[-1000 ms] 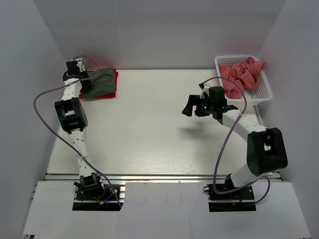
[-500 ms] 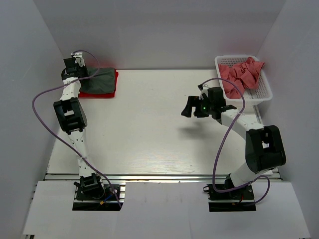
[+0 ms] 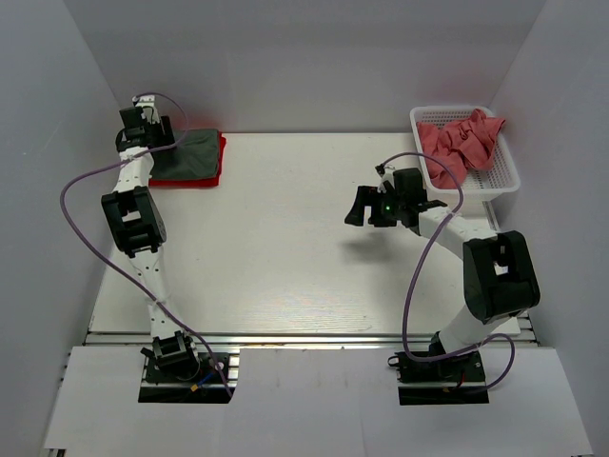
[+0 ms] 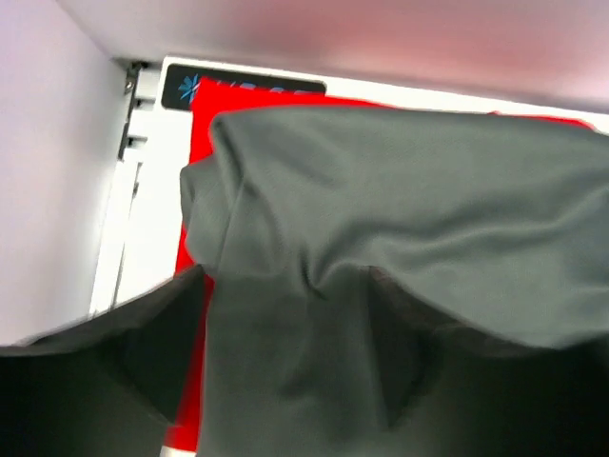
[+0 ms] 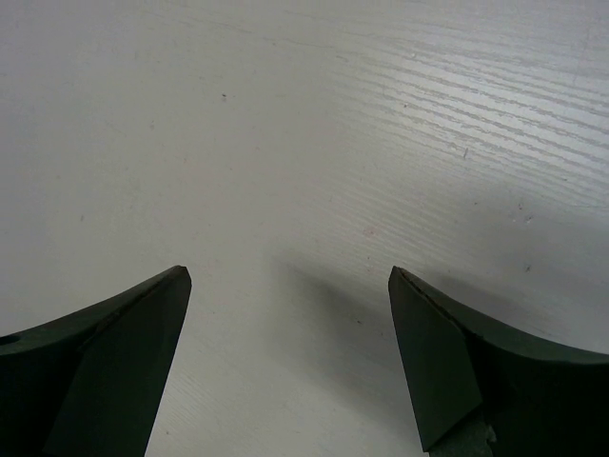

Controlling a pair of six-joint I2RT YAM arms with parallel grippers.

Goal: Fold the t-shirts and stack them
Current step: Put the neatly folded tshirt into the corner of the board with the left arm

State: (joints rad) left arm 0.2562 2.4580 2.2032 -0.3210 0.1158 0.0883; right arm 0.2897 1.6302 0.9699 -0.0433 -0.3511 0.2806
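Observation:
A dark grey t-shirt (image 3: 195, 152) lies folded on a bright red t-shirt (image 3: 222, 160) at the table's far left corner. My left gripper (image 3: 154, 141) is at the grey shirt's left edge. In the left wrist view its fingers (image 4: 143, 362) stand apart, open, with the grey t-shirt (image 4: 400, 209) rumpled between them and the red t-shirt (image 4: 195, 105) showing beneath at the left. Dusty pink t-shirts (image 3: 461, 141) are heaped in the basket. My right gripper (image 3: 363, 207) hovers open over bare table, right of centre, with nothing between its fingers (image 5: 143, 324).
The white mesh basket (image 3: 509, 176) stands at the far right against the wall. White walls close in the table on the left, back and right. Purple cables loop from both arms. The tabletop (image 5: 285, 114) under the right gripper is bare white wood grain.
The left gripper shut and has opened again, drawing back toward the far left corner; the grey shirt now lies flatter on the red one. The right arm has barely shifted.

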